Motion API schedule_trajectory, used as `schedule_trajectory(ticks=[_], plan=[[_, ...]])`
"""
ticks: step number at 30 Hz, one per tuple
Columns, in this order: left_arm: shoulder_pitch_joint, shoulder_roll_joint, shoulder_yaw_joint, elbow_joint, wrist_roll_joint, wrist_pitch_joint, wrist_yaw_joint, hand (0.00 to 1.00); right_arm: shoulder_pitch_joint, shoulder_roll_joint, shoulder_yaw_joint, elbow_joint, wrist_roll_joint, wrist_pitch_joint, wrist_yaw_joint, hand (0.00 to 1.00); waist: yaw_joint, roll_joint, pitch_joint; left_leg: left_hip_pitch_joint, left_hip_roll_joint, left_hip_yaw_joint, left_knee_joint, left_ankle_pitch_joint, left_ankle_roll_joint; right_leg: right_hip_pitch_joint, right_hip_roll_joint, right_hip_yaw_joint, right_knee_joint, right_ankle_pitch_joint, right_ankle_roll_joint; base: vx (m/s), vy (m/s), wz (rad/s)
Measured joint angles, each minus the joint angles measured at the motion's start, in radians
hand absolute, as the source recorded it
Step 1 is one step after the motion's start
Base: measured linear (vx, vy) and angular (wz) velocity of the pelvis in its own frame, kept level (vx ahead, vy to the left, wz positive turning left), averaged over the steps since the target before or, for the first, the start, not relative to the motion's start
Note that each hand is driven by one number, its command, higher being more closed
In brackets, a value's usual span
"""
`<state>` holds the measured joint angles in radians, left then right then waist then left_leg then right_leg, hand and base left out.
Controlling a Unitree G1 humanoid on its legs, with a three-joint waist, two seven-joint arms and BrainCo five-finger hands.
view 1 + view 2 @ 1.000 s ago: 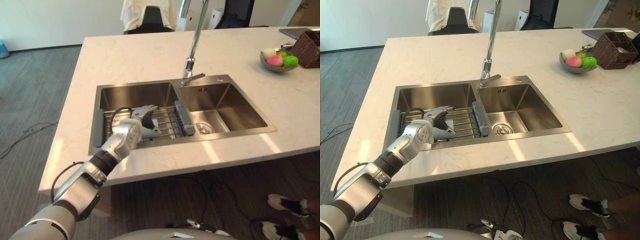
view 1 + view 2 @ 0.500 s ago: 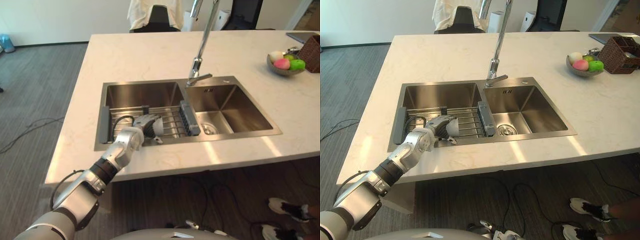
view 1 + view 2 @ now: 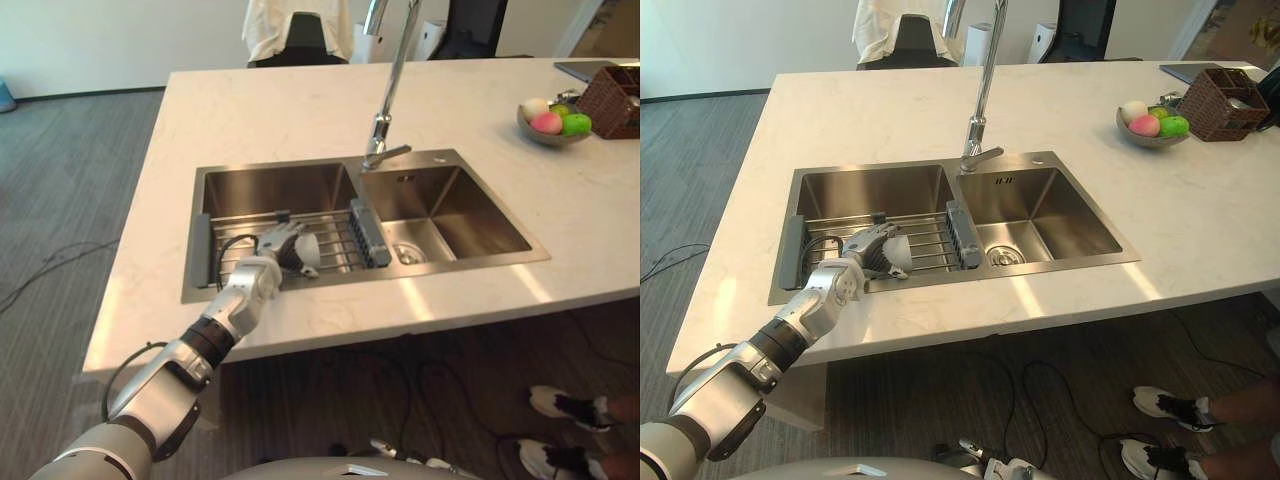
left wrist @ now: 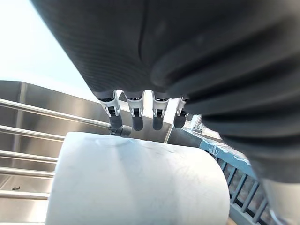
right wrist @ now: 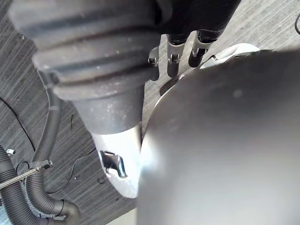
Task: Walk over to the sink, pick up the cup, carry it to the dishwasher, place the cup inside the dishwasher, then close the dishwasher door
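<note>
A white cup (image 3: pixel 308 250) lies on its side on the wire rack (image 3: pixel 338 238) across the left basin of the steel sink (image 3: pixel 280 188). My left hand (image 3: pixel 272 248) reaches over the counter's front edge and is open at the cup, fingers spread over its top. In the left wrist view the fingertips (image 4: pixel 137 121) stand clear beyond the cup's (image 4: pixel 140 183) rounded wall. My right hand (image 5: pixel 177 49) hangs low over the grey floor, fingers relaxed and holding nothing.
A tall faucet (image 3: pixel 385 110) rises between the two basins, with a grey dish holder (image 3: pixel 367 233) at the rack's right end. A fruit bowl (image 3: pixel 548 122) and a wicker basket (image 3: pixel 612 95) sit at the counter's far right. A person's shoes (image 3: pixel 560 405) show on the floor at lower right.
My left hand's fingers, spread above the rack a second ago, have come down over the cup. The whole view has shifted slightly with the camera.
</note>
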<state>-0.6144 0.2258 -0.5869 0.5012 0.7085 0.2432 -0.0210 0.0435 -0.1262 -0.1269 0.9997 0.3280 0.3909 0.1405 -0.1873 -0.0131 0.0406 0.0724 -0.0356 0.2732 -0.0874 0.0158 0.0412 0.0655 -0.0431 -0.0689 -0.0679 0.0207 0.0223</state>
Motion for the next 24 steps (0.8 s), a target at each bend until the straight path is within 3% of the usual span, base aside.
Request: schedule_trajectory(ticks=[15, 24], plan=[[-0.007, -0.011, 0.082, 0.12, 0.001, 0.02, 0.15, 0.0, 0.003, 0.003, -0.004, -0.001, 0.0, 0.005, 0.0, 0.0, -0.007, -0.002, 0.001, -0.006, 0.008, 0.03, 0.0, -0.002, -0.004, -0.015, 0.009, 0.03, -0.002, 0.011, -0.004, -0.02, -0.011, -0.06], [-0.025, -0.011, 0.088, 0.15, 0.053, 0.007, 0.148, 0.0, 0.009, 0.005, -0.015, -0.001, -0.002, 0.002, 0.003, 0.0, -0.007, -0.002, 0.002, -0.005, 0.011, 0.046, 0.0, -0.005, -0.008, -0.024, 0.013, 0.048, -0.003, 0.014, -0.007, -0.02, -0.01, -0.05]])
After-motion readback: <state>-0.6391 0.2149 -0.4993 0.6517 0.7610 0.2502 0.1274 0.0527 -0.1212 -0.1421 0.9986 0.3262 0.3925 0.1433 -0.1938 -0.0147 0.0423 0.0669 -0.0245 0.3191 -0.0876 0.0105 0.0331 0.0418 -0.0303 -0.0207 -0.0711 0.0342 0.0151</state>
